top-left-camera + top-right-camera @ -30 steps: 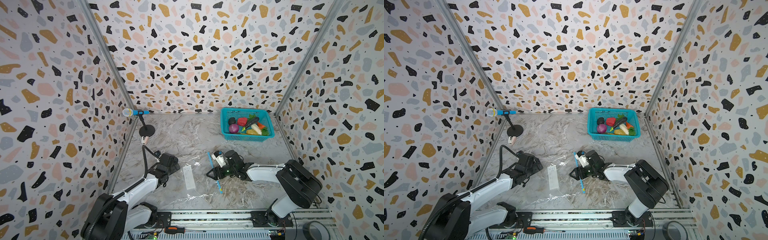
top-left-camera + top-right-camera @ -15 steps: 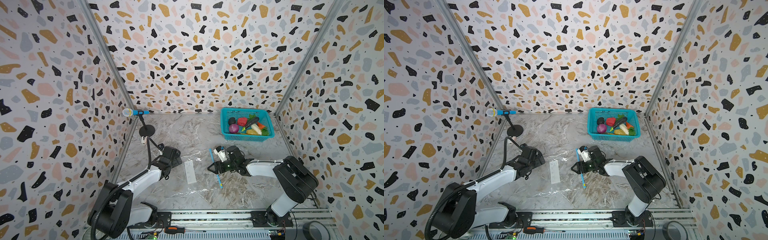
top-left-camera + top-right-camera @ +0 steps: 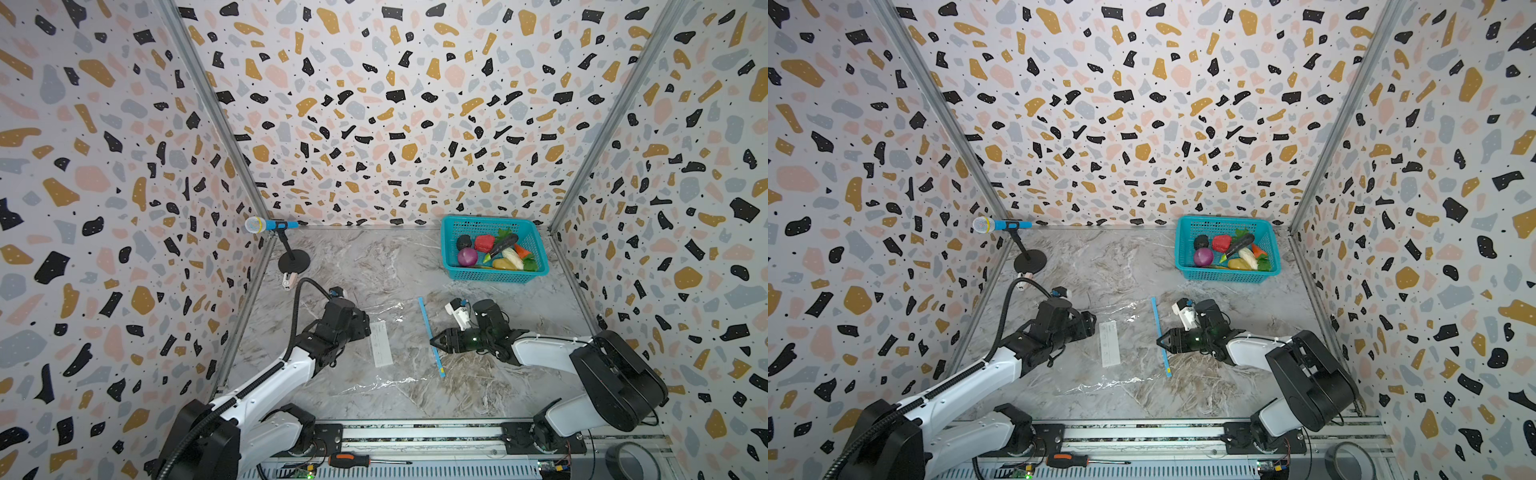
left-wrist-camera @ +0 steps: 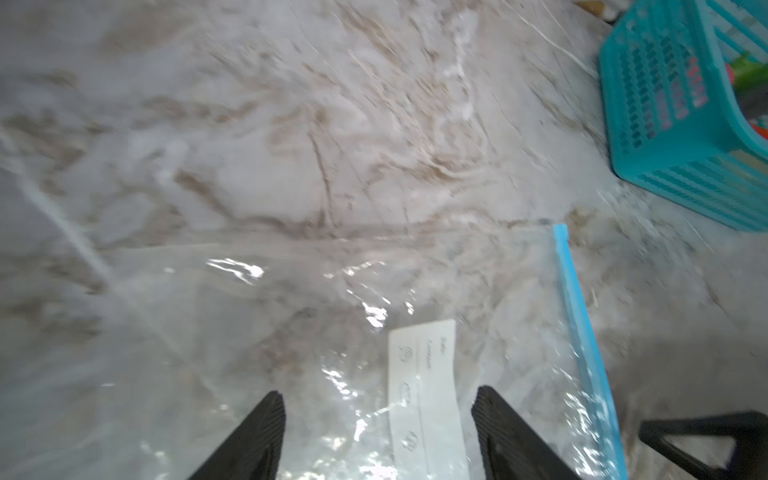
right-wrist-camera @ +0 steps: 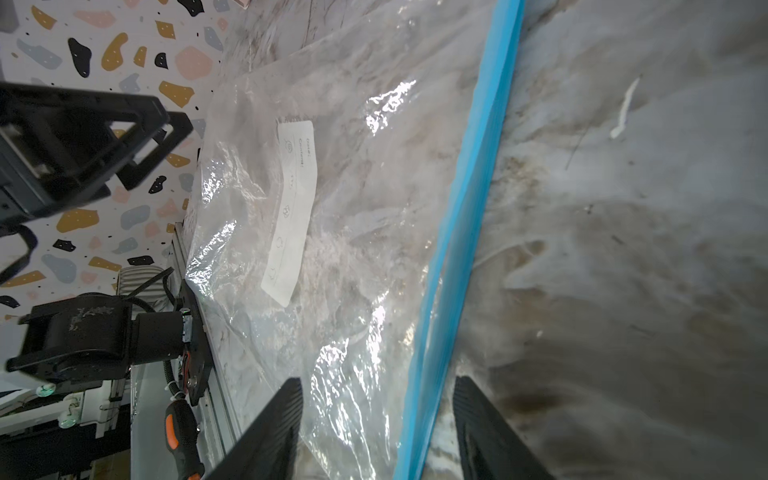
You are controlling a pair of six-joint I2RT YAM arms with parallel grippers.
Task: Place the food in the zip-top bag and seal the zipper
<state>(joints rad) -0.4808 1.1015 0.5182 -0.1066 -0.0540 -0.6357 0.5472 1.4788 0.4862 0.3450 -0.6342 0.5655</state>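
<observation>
The clear zip-top bag [image 3: 399, 332] lies flat mid-table in both top views, white label [image 3: 380, 344] up. Its blue zipper [image 3: 431, 336] runs along the right edge. My left gripper [image 3: 365, 326] stands open at the bag's left side; in the left wrist view its jaws [image 4: 378, 395] straddle the plastic and the label [image 4: 424, 374] without touching. My right gripper [image 3: 434, 341] is open at the zipper; in the right wrist view the blue strip [image 5: 469, 199] runs between its fingers [image 5: 378, 382]. The food [image 3: 494, 251] lies in the teal basket [image 3: 494, 275].
A toy microphone on a stand [image 3: 266, 225] is at the back left corner. A screwdriver [image 3: 349, 460] and a tape roll [image 3: 631, 461] lie on the front rail. Terrazzo walls close three sides.
My left gripper has moved right to the bag's labelled side and its jaws have narrowed. My right gripper stayed at the zipper, shifted slightly, and its jaws have narrowed too.
</observation>
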